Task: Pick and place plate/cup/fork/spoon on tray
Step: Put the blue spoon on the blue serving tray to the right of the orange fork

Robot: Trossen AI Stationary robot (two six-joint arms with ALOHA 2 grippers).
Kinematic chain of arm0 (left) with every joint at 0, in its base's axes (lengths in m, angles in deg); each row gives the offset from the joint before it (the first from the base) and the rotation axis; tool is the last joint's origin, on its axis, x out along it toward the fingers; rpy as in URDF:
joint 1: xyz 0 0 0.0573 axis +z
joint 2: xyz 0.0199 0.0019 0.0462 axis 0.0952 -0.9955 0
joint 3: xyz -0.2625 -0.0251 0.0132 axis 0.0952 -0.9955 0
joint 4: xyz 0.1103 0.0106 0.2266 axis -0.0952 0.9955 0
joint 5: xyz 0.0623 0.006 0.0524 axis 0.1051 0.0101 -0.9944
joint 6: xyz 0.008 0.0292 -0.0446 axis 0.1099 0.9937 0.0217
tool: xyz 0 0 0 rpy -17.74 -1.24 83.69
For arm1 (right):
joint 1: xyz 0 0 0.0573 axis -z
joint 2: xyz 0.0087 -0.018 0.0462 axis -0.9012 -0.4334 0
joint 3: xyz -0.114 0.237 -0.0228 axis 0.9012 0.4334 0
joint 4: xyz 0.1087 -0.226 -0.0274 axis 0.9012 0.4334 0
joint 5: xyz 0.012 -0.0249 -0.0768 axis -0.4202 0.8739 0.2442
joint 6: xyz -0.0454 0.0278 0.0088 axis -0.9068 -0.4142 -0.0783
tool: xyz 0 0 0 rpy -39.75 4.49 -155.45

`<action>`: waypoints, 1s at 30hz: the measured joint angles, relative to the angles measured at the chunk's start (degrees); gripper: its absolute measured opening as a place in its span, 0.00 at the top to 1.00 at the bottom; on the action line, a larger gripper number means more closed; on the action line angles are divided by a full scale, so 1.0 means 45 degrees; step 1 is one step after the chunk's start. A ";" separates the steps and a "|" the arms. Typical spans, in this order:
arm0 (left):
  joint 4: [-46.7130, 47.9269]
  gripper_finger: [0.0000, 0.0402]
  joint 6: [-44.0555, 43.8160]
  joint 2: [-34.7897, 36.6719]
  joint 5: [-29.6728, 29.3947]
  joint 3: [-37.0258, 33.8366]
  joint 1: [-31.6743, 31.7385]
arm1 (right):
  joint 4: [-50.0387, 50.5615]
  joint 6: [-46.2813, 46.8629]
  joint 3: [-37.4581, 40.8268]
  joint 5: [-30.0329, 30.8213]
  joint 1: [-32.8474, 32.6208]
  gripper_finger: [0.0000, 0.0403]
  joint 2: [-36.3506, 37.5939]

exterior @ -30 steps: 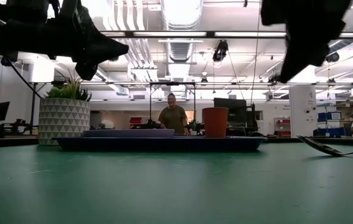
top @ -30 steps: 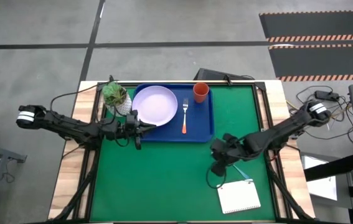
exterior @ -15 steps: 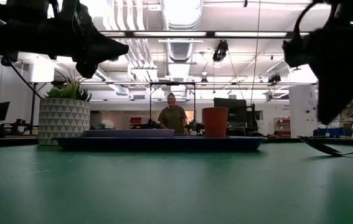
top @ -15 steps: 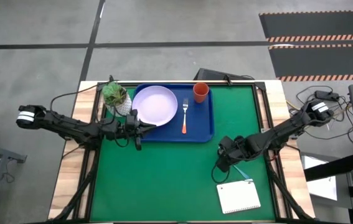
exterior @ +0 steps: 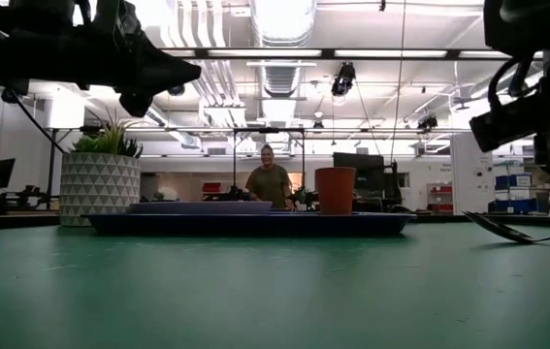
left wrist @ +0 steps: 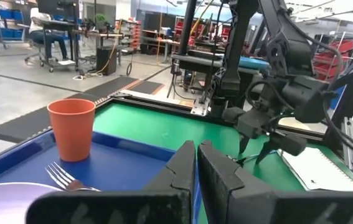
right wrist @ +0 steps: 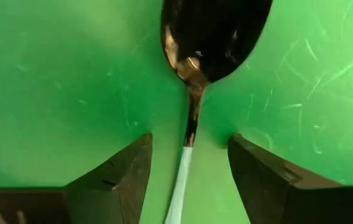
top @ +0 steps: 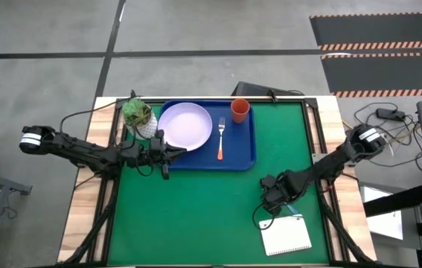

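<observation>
The blue tray (top: 245, 159) at the far middle of the green mat holds the lavender plate (top: 184, 125), the orange-handled fork (top: 220, 139) and the orange-red cup (top: 240, 110). The spoon (right wrist: 216, 31) lies on the mat at the near right, bowl up, with its light-blue handle (right wrist: 179, 180) running back under my right gripper. My right gripper (right wrist: 188, 155) is open and low over it, one finger on each side of the spoon's neck with a gap to both. My left gripper (top: 164, 152) hangs shut by the tray's near left corner, holding nothing.
A white spiral notepad (top: 285, 237) lies just near of the right gripper, close to the spoon's handle end. A potted plant (top: 138, 113) stands at the tray's far left corner. Bare green mat spreads between the tray and the near edge. A person stands far behind the table.
My right gripper has moved toward the table's near edge and down onto the spoon, and it has opened. The spoon has stayed where it lay.
</observation>
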 joint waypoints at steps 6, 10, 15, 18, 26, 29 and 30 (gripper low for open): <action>-0.0020 1.00 0.0103 0.0000 -0.0019 0.0000 0.0005 | -0.0126 -0.0320 -0.0055 0.0586 0.0017 0.69 -0.0792; -0.0016 1.00 0.0085 0.0000 -0.0028 0.0000 0.0005 | -0.0144 -0.0299 -0.0040 0.0770 0.0039 0.87 -0.0596; -0.0015 1.00 0.0059 0.0000 -0.0034 0.0000 0.0006 | 0.0108 0.0063 -0.0181 0.1137 0.0039 0.96 0.0199; -0.0015 1.00 0.0073 0.0000 -0.0047 0.0000 0.0015 | 0.0539 0.0103 -0.0690 0.1688 0.0044 0.97 0.1018; -0.0288 1.00 0.0098 0.0000 -0.0349 -0.0004 0.0015 | 0.1359 0.0444 -0.2164 0.3037 0.1079 0.97 0.2448; -0.0293 1.00 0.0220 0.0005 -0.0350 -0.0005 0.0015 | 0.1258 0.0212 -0.2840 0.3036 0.1841 0.97 0.2417; -0.0287 1.00 0.0363 0.0005 -0.0352 -0.0005 0.0015 | 0.1184 0.0084 -0.3055 0.3040 0.2095 0.97 0.2350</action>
